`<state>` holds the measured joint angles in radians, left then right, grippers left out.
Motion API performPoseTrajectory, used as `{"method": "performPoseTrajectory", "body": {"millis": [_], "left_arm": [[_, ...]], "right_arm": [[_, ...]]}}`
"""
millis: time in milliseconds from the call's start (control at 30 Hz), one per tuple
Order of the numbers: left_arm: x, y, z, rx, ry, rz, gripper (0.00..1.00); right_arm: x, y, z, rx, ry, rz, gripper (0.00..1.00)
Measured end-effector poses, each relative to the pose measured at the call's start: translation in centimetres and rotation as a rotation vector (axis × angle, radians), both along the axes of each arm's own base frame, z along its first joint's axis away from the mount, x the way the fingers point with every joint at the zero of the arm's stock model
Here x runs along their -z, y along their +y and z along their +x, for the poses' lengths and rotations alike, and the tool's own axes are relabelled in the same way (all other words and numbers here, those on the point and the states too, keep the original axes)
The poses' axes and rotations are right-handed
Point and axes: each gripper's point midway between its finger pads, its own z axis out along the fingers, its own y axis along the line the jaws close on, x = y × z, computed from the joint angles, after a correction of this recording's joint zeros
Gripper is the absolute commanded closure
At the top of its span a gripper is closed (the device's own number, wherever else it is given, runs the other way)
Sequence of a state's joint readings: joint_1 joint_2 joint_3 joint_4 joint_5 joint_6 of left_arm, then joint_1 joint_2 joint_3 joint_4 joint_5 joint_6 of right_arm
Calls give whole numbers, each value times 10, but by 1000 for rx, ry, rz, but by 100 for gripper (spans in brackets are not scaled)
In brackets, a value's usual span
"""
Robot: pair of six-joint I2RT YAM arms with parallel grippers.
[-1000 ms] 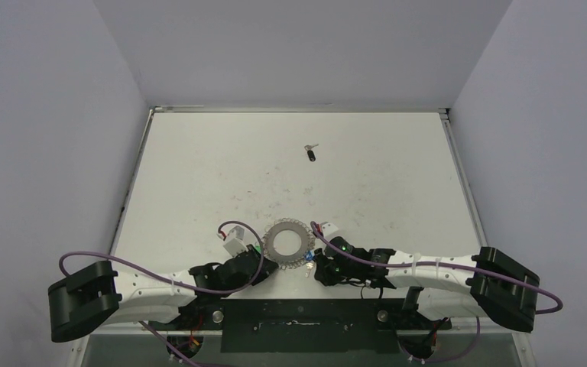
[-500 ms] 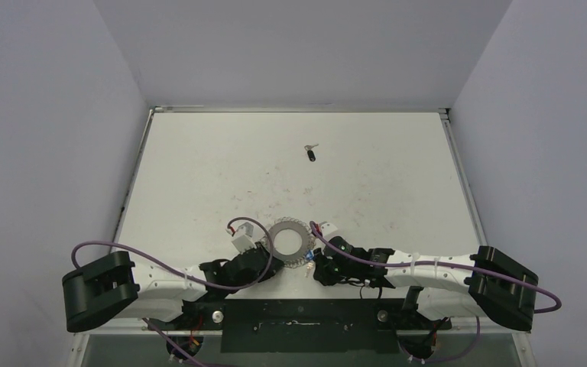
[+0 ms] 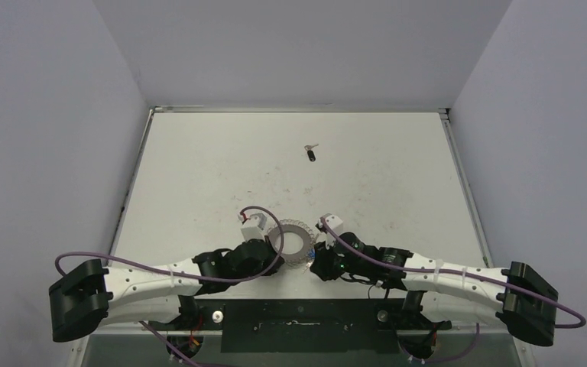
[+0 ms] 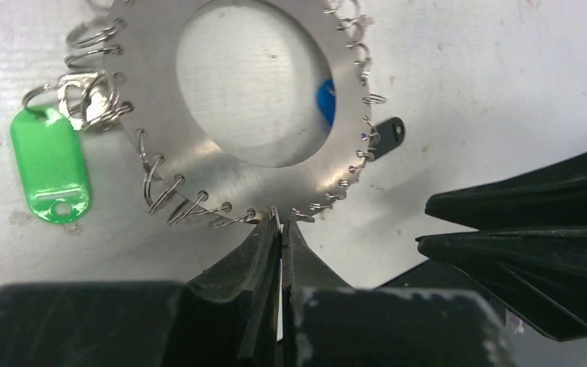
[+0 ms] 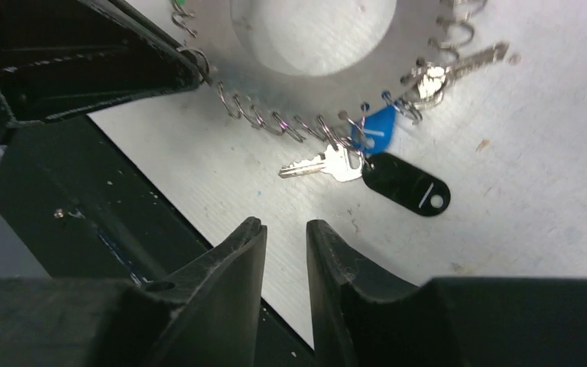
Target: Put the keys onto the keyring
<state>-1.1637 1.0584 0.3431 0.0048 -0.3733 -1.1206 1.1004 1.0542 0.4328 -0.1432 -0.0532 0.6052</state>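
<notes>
The keyring [image 3: 303, 250] is a flat silvery disc with a hollow centre and wire loops round its rim, lying near the table's front edge. My left gripper [image 4: 279, 222] is shut on a wire loop at the rim of the keyring [image 4: 199, 157]. One small silver key [image 5: 322, 163] with a black head tag [image 5: 407, 184] lies at the rim of the keyring [image 5: 218, 57], its head touching a loop. My right gripper [image 5: 285, 228] is slightly open and empty, just short of that key. The second black-headed key [image 3: 311, 154] lies alone far up the table.
A green tag [image 4: 50, 164] and a blue tag [image 5: 373, 130] hang on the ring's loops, and another silver key [image 5: 458, 65] lies at its rim. The black base bar [image 3: 298, 313] borders the near table edge. Grey walls enclose the table on three sides.
My left gripper has moved right and forward to the ring's rim and closed on it. The ring is about where it was. My right arm has risen a little, its gripper staying beside the ring.
</notes>
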Motion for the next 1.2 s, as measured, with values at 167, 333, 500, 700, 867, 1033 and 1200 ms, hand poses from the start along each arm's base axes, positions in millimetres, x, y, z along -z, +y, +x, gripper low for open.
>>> {"method": "performPoseTrajectory", "body": {"millis": [167, 333, 500, 700, 867, 1033, 1200], "left_arm": [[-26, -7, -5, 158, -28, 81, 100], [-48, -10, -10, 322, -52, 195, 100], [-59, -5, -13, 448, -77, 270, 100], [-63, 0, -23, 608, -114, 283, 100], [-71, 0, -25, 702, -150, 257, 100], [-86, 1, -8, 726, -188, 222, 100], [-111, 4, 14, 731, -246, 173, 100]], "right_arm": [[-34, 9, 9, -92, -149, 72, 66], [-64, 19, 14, -219, -320, 129, 66], [-92, 27, 17, -345, -493, 184, 65], [-107, 35, 14, -518, -633, 217, 61], [-112, 37, 22, -602, -673, 265, 60], [-118, 44, 28, -646, -679, 337, 55], [-127, 52, 21, -695, -698, 401, 47]]}}
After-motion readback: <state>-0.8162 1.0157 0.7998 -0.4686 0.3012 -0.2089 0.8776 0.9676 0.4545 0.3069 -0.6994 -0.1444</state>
